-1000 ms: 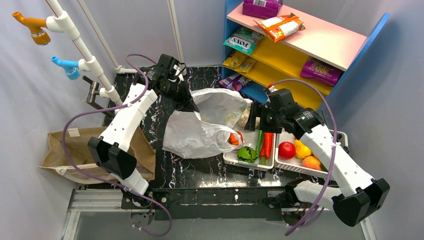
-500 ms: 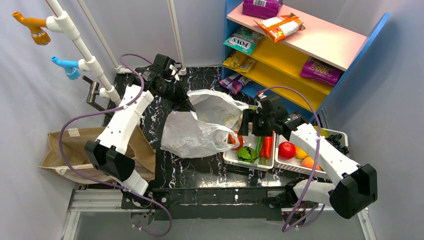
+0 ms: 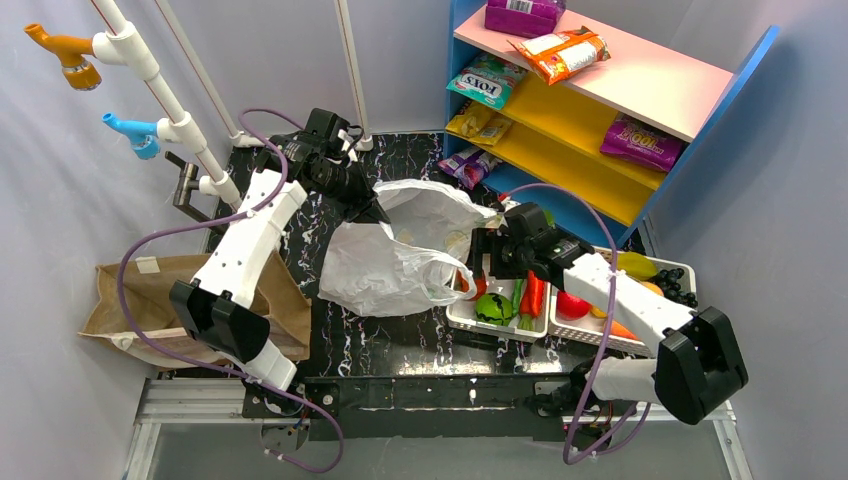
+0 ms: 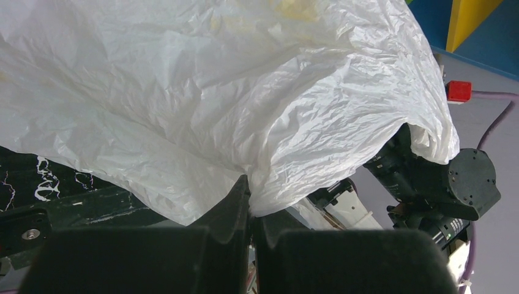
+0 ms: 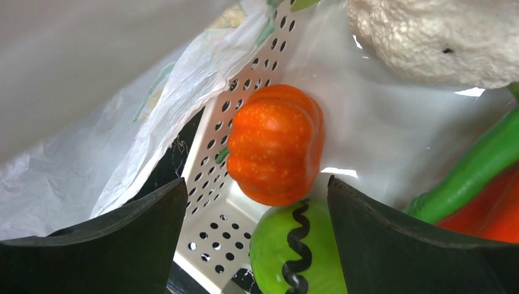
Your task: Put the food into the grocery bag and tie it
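The white plastic grocery bag (image 3: 400,255) lies mid-table, its mouth facing right toward the baskets. My left gripper (image 3: 373,212) is shut on the left rim of the bag's mouth and holds it up; the left wrist view shows the fingertips (image 4: 251,184) pinching the film (image 4: 245,92). My right gripper (image 3: 478,270) is open and empty above the left end of the white basket (image 3: 500,326). In the right wrist view it (image 5: 257,184) straddles a ribbed orange pumpkin (image 5: 278,144) without touching it. A striped green fruit (image 5: 294,251) lies beside the pumpkin. A red apple (image 3: 572,303) sits in the second basket.
The perforated basket wall (image 5: 214,202) lies against the bag's handle (image 3: 440,280). A white cauliflower (image 5: 428,37), a green pod (image 5: 471,171) and a red pepper (image 3: 535,290) share that basket. A brown paper bag (image 3: 150,300) lies left. A shelf (image 3: 600,100) of snacks stands back right.
My right arm has swung left from above the left basket to its end by the bag mouth. My left gripper shifted slightly back and left early on, still holding the bag.
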